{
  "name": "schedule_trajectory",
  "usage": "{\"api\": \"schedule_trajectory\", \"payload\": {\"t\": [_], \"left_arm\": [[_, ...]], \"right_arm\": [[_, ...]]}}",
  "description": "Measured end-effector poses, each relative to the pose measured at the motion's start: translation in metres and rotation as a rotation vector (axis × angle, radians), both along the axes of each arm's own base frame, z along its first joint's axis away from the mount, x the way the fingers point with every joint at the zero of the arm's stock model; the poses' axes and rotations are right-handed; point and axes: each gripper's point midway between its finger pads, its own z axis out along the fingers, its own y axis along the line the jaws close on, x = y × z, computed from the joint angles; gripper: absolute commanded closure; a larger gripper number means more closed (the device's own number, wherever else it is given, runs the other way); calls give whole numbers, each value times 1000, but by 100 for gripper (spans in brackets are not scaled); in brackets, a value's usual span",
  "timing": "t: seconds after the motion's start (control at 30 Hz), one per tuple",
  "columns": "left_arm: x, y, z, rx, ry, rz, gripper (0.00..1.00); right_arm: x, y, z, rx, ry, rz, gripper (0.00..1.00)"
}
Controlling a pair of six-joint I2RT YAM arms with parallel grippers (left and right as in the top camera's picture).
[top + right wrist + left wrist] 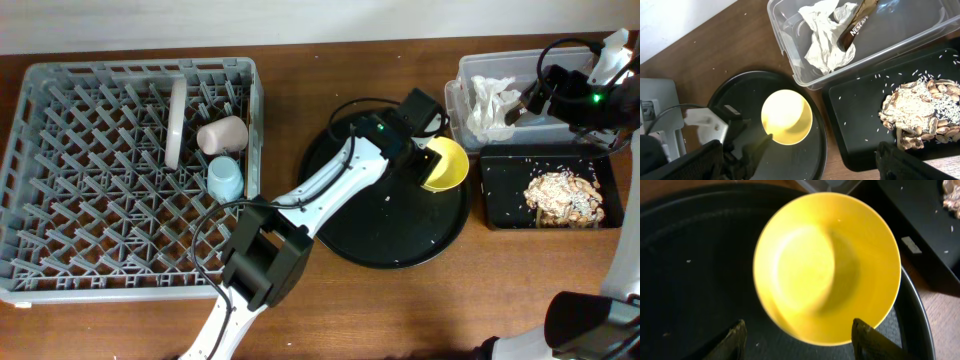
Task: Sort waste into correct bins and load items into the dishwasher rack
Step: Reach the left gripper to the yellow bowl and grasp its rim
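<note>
Brown wood tabletop [400,310]: left pincer [802,340] spread, flanking glossy round yellow bowl [825,265]; right pincer [802,162] gaping.

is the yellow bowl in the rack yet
No, the yellow bowl is over the round black tray, outside the rack.

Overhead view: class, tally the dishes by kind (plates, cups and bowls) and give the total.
Plates: 1, the grey-green plate standing on edge in the rack
Cups: 2, the pink cup and the light blue cup, both in the rack
Bowls: 1, the yellow bowl on the round black tray
Total: 4
</note>
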Motion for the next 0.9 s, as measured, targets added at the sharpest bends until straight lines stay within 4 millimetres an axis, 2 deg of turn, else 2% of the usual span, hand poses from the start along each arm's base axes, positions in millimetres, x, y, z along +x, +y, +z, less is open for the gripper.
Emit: {"api": "schedule_trajectory", "payload": {"t": [0.2,0.27,0.4,0.53,0.67,0.8,0.9], "left_arm": [[3,-1,-7,8,-25,25,42],[3,2,-17,31,-17,32,46],[-2,13,-49,108,31,41,47],[1,23,-54,160,12,67,47],[-1,47,-60,265,22,100,47],[3,79,-52,356,51,143,48],[25,101,-21,378,26,206,47]], "right_arm": [[0,0,0,1,1,0,2],[0,0,0,1,1,0,2],[0,0,0,1,2,-1,2],[0,0,0,0,2,0,2],[0,0,0,1,1,0,2],[0,0,0,1,2,-1,2],[0,0,0,1,2,0,2]]}}
